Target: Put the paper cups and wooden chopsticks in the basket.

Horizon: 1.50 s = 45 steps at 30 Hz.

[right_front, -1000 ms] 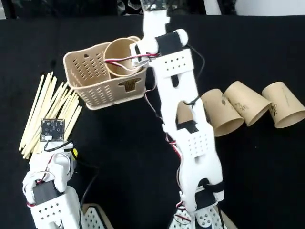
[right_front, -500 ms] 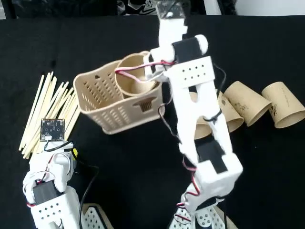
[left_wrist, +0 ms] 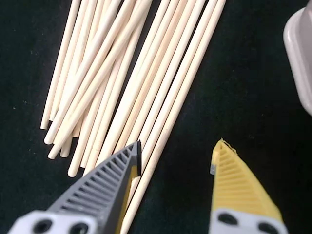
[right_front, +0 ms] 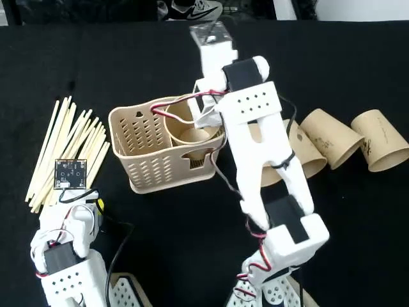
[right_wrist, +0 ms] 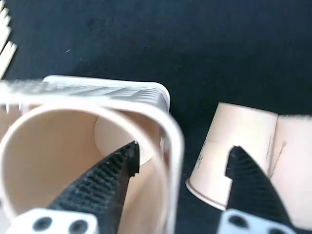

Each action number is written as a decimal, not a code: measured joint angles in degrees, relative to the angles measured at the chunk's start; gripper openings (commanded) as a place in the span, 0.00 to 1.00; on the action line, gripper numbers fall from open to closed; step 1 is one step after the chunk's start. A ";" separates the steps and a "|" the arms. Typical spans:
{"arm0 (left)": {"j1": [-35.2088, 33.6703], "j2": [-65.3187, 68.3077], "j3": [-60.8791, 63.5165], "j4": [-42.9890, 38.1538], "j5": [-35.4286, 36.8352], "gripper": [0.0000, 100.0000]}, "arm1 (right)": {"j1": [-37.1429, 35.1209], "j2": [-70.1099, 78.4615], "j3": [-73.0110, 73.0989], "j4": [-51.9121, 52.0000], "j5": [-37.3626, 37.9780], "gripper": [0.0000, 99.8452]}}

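A black cloth point(right_front: 153, 249) covers the whole table and runs to the near, left and right edges of the high view, matte and evenly lit, with a few pale lint specks point(right_front: 70, 84) on it. The same dark fabric lies under both wrist views. Past the table's far edge is a narrow strip of room: a dark sneaker with a white sole point(right_front: 197, 8), shadowed clutter beside it, and a bright white surface point(right_front: 361, 9) at the far right corner.
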 measured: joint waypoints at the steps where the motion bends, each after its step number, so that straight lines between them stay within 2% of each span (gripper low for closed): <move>1: 0.00 0.00 0.00 0.00 0.00 0.25 | -0.79 -0.97 0.00 0.00 2.11 0.31; 9: 0.00 0.00 0.00 0.00 0.00 0.25 | -5.63 -17.93 0.70 0.00 11.16 0.31; 15: 0.00 0.00 0.00 0.00 0.00 0.25 | -2.11 -36.92 10.55 0.00 20.13 0.31; 18: 0.00 0.00 0.00 0.00 0.00 0.25 | 2.73 -47.30 20.04 0.00 31.30 0.31; 25: 0.00 0.00 0.00 0.00 0.00 0.25 | 16.70 -69.45 51.96 -0.35 65.93 0.31; 28: 0.00 0.00 0.00 0.00 0.00 0.25 | 21.10 -78.68 65.49 -4.84 74.90 0.31; 32: 0.00 0.00 0.00 0.00 0.00 0.25 | 25.93 -88.35 84.92 -19.43 77.80 0.31; 36: 0.00 0.00 0.00 0.00 0.00 0.25 | 28.57 -91.60 101.71 -34.46 78.15 0.31; 42: 0.00 0.00 0.00 0.00 0.00 0.25 | 28.57 -92.40 108.22 -38.33 78.07 0.31; 45: 0.00 0.00 0.00 0.00 0.00 0.25 | 25.49 -92.40 110.24 -40.70 75.34 0.31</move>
